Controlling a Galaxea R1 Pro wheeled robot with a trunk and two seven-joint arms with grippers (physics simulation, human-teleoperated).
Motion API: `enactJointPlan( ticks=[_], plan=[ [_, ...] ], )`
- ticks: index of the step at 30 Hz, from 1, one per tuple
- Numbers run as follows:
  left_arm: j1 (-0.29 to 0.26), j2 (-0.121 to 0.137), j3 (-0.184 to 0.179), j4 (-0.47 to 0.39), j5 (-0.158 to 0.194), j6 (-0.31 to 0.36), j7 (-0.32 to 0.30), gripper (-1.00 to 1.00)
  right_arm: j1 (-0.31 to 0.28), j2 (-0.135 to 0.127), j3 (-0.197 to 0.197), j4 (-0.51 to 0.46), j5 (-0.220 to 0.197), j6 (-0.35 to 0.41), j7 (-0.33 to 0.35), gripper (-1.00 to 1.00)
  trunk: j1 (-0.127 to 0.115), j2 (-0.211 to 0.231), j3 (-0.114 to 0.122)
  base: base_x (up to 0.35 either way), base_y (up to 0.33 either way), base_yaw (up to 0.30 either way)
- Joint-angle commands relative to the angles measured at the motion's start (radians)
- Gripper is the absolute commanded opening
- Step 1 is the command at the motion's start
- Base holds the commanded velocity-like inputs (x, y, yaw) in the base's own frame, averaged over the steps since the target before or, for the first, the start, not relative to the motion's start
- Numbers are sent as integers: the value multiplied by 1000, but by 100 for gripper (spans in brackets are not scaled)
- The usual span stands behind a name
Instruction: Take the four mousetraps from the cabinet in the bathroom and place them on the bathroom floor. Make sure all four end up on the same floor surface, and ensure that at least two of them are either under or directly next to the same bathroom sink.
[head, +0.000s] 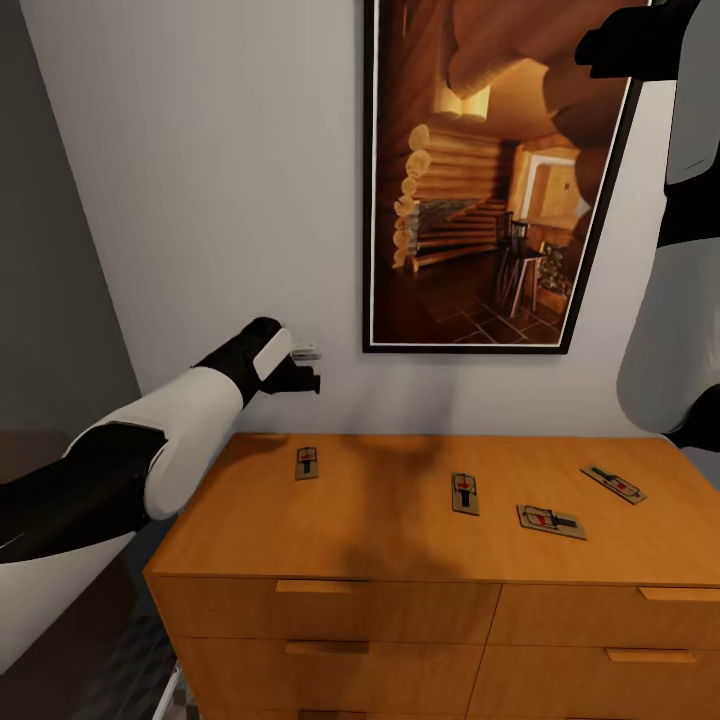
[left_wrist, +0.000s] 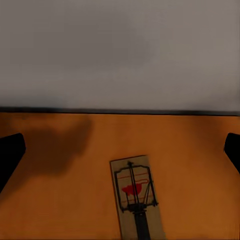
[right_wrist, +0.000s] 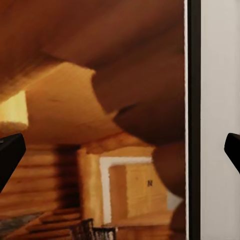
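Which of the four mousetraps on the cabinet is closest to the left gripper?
The leftmost mousetrap, lying alone near the back left of the cabinet top, just below the left gripper. The other three mousetraps cluster toward the right.

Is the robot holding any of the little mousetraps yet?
No, nothing is held. All four mousetraps lie on the cabinet. The left tool hovers open above one; the right tool's fingers are apart, facing the picture.

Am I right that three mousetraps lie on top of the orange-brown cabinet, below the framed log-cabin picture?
Not quite: the head view shows four mousetraps on the cabinet top, not three: one at the left, one in the middle, and two toward the right. The log-cabin picture does hang above.
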Motion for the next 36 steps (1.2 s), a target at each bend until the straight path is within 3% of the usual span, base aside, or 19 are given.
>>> enactJointPlan(
  ticks=[1,25,36],
  plan=[
    [-1,0,-8,-1,11,3,6,100,-1,-1,3,0,-9,3,-9,100,0,-1,-1,0,0,0],
    [10,-2,-4,9,14,37,12,100,0,1,3,-2,-9,3,-9,100,0,-1,-1,0,0,0],
    [36,-3,-4,8,63,29,26,100,1,4,3,-3,-8,3,-10,100,0,-1,-1,0,0,0]
  ],
)
